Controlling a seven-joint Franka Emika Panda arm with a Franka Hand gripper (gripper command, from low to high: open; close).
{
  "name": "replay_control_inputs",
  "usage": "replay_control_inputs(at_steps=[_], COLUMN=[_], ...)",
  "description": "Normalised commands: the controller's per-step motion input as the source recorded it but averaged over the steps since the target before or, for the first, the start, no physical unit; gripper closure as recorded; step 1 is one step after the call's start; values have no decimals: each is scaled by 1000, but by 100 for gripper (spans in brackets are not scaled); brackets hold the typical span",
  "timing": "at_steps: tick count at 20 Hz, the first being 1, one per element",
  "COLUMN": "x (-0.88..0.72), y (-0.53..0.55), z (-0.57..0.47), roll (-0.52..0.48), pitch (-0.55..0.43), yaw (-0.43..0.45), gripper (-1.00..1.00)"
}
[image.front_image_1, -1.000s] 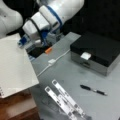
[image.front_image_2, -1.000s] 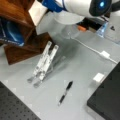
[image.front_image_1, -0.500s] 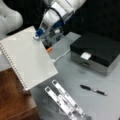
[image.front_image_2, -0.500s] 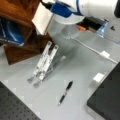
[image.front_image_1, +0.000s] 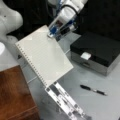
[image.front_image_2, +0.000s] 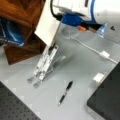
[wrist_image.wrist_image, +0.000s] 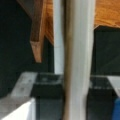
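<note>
Notebook (image.front_image_1: 43, 58), spiral-bound: we log it tilted, upper corner pinched in the gripper (image.front_image_1: 53, 33), lower edge just above the metal stand (image.front_image_1: 66, 102) by the worktop's wooden shelf (image.front_image_1: 15, 95); pen (image.front_image_1: 93, 90) apart.

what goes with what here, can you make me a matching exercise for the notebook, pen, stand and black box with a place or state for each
Things:
1. notebook
2. pen
3. stand
4. black box

Places or states:
A. lying flat on the grey table, alone
B. held up at its top edge by the gripper
C. metal, propped just under the notebook's lower edge
D. at a front view's right, with a small white piece on it

Pairs: 1-B, 2-A, 3-C, 4-D
</note>
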Motion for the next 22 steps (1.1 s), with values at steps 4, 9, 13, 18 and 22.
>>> replay_control_inputs(at_steps=[4, 9, 13, 18, 22], x=[5, -11, 31, 60, 33], y=[39, -49, -70, -9, 54], z=[-303, -354, -516, -422, -310], roll=[-92, -232, -281, -298, -277], pitch=[-202, -183, -265, -221, -186], yaw=[168, 129, 86, 44, -3], gripper=[100, 100, 100, 100, 100])
